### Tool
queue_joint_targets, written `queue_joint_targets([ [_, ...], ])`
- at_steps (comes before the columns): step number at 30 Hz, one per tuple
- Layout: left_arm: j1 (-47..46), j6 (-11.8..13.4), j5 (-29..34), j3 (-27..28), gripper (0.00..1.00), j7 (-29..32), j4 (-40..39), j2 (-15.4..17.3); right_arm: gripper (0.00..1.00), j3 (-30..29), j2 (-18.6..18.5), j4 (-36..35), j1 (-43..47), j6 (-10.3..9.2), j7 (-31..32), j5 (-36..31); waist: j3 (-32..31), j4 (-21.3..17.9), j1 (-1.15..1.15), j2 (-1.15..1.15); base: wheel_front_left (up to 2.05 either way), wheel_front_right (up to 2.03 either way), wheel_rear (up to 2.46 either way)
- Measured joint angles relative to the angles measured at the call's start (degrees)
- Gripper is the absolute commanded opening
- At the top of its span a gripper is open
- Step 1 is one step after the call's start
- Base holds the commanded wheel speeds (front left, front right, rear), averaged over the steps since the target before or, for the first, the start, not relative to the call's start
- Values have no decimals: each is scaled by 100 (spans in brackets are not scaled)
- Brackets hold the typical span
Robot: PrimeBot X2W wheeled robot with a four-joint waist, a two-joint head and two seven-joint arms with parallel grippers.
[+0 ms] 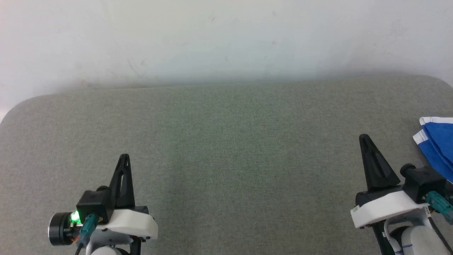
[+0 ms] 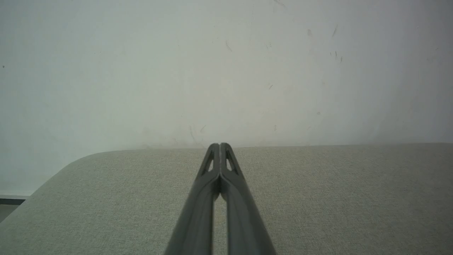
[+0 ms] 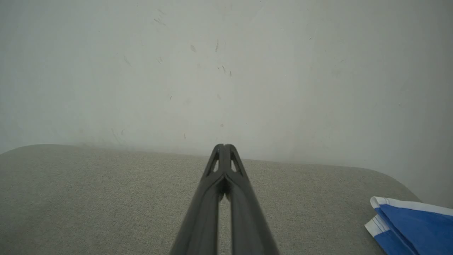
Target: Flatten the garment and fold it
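One corner only of the garment (image 1: 436,148) can be seen, at the right edge of the head frame. It lies on the surface (image 1: 226,148), just beside the right tool (image 1: 364,137). The blue cloth with white stripes looks thin, light and soft, probably a little slippery, so it should slide and wrinkle easily. I would pinch it at a hem or the striped edge, not in the middle. Both tools are pressed together and hold nothing; the left tool (image 1: 124,156) is at the lower left. The surface is grey woven fabric with rounded corners, and a pale scuffed wall (image 1: 226,35) stands behind it.
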Motion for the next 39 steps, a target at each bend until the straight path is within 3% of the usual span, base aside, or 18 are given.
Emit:
queue_joint_targets([
  [39, 0, -153, 111, 2, 0, 466, -13, -27, 0, 14, 99, -108, 123, 0, 454, -294, -110, -49, 0, 0, 0, 0, 0],
])
